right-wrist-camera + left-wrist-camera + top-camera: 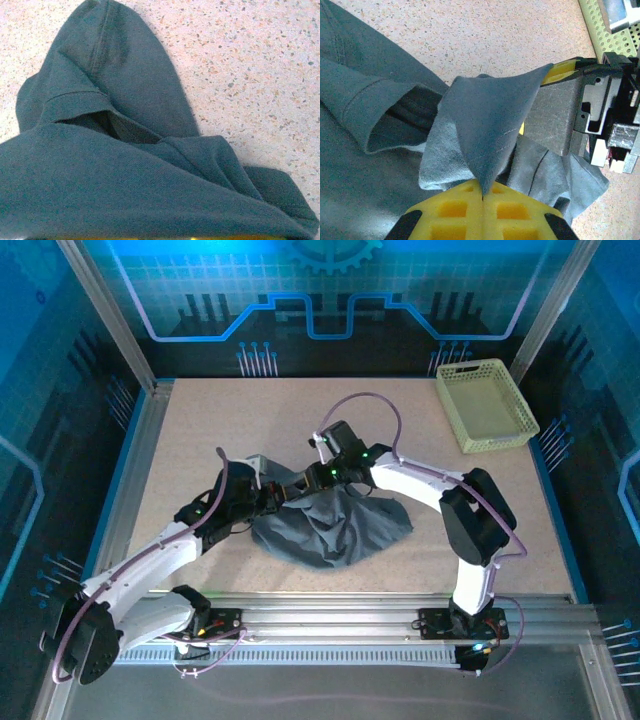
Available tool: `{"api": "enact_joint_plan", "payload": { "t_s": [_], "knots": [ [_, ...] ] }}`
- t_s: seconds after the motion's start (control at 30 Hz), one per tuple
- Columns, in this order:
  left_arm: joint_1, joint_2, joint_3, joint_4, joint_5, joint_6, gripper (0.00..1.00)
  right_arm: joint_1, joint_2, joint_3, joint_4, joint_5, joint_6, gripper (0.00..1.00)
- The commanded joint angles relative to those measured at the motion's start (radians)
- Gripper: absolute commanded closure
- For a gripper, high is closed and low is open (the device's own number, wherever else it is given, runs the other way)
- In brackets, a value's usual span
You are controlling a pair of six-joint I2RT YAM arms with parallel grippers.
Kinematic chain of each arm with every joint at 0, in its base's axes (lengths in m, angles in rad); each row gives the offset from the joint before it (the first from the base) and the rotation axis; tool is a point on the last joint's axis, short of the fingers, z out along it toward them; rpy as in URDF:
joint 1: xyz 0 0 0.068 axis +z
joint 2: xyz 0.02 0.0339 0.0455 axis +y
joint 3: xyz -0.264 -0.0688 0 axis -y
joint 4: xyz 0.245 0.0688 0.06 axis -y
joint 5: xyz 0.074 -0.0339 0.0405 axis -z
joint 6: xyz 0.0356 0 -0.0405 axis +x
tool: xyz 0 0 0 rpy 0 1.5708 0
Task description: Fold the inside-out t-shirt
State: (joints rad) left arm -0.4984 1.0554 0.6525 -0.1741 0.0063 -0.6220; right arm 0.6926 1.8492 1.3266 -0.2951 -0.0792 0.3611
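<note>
While my left gripper [482, 196] pinches, its 2 yellow fingers are pressed together on a raised fold of the inside-out t-shirt [335, 525], which lies crumpled mid-table [220, 410] between my arms. My right gripper [298, 486] meets the same fold, cloth draped over it; I cannot tell whether it grips. Far right, at the back corner, sits the basket [485, 405].

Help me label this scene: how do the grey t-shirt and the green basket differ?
The t-shirt is dark slate grey; the basket is pale yellow-green. The t-shirt is soft cloth, bunched in a heap; the basket is a rigid mesh box, upright. The t-shirt lies mid-table; the basket sits at the far right corner. Both rest on the table.
</note>
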Motion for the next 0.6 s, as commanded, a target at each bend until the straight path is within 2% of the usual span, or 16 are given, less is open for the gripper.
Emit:
{"api": "enact_joint_plan", "payload": {
  "t_s": [0.0, 0.17, 0.57],
  "knots": [
    [0.009, 0.009, -0.006, 0.027, 0.019, 0.001, 1.00, 0.026, -0.008, 0.031, -0.039, 0.046, -0.034, 0.64],
    [0.010, 0.010, -0.004, 0.026, 0.012, 0.005, 1.00, 0.073, 0.001, 0.016, -0.091, 0.172, -0.038, 0.59],
    [0.013, 0.001, -0.004, 0.025, 0.012, 0.004, 1.00, 0.111, 0.076, 0.075, -0.205, 0.331, -0.008, 0.53]
  ]
}}
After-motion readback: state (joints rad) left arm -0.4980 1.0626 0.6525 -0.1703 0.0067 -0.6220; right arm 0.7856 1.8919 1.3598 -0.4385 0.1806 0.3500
